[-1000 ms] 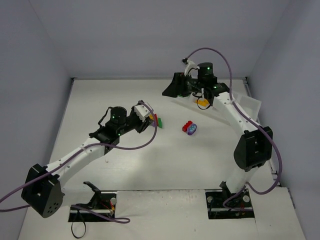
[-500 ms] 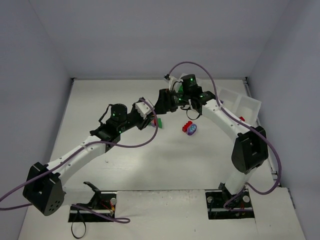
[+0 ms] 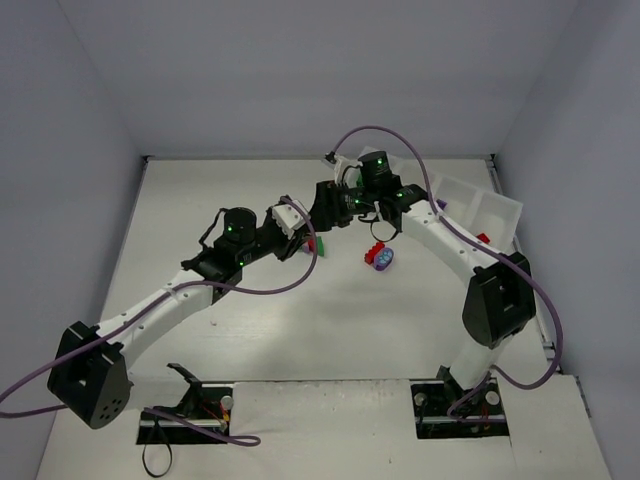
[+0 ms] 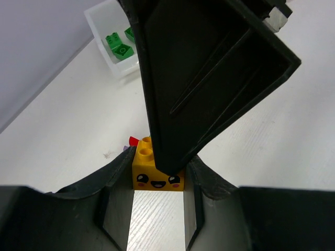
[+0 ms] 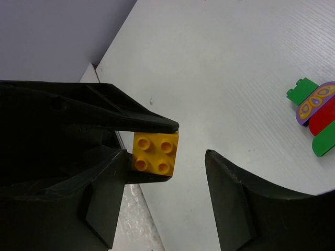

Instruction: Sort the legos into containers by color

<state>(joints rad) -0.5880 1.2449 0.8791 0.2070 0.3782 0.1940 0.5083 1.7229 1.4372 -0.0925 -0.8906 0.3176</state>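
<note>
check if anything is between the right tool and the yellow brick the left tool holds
Nothing visible. The yellow brick sits inside the open gap of the right tool; only bare table shows between it and the farther finger. The left tool clamps its other two sides.

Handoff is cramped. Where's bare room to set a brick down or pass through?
Free: near table between left arm and right arm, plus the far-left corner. Crowded: centre, where left gripper and right gripper meet at the yellow brick beside loose bricks; tray takes the far right.
</note>
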